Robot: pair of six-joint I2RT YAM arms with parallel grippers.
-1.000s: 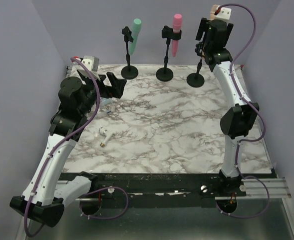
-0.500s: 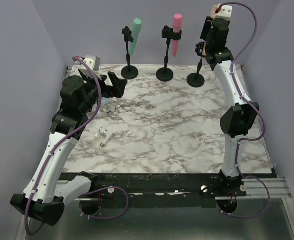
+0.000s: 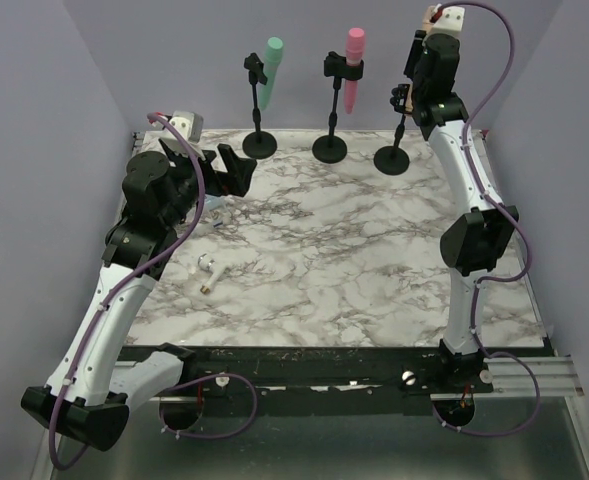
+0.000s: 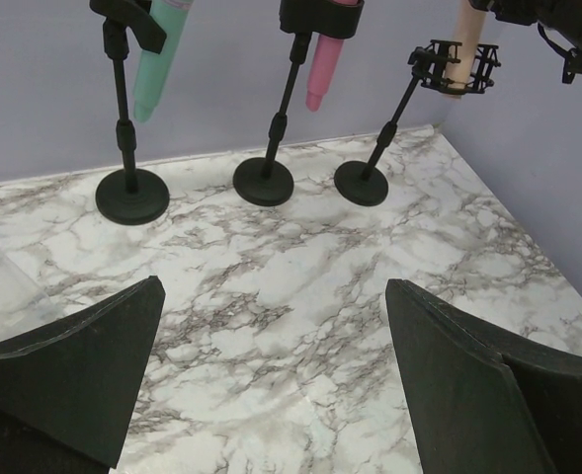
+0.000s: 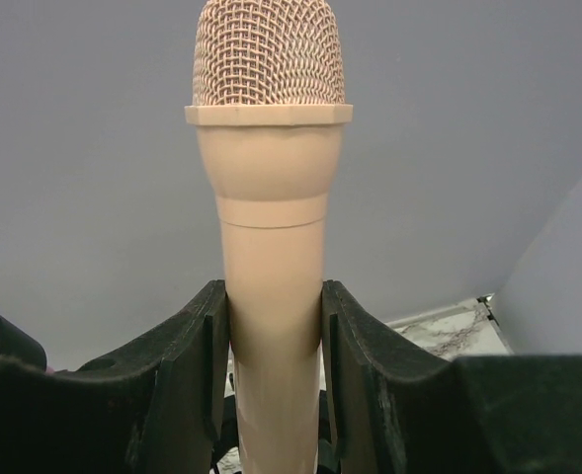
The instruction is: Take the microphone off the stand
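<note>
right wrist: right end effector [image 5: 274,341] clamps the peach microphone [image 5: 271,197].

No text, label, brand, number or sign can be read in any view. Nothing legible is seen on the microphone [image 5: 271,247], on the stand [image 4: 361,184] or on the surface [image 4: 300,296].
</note>
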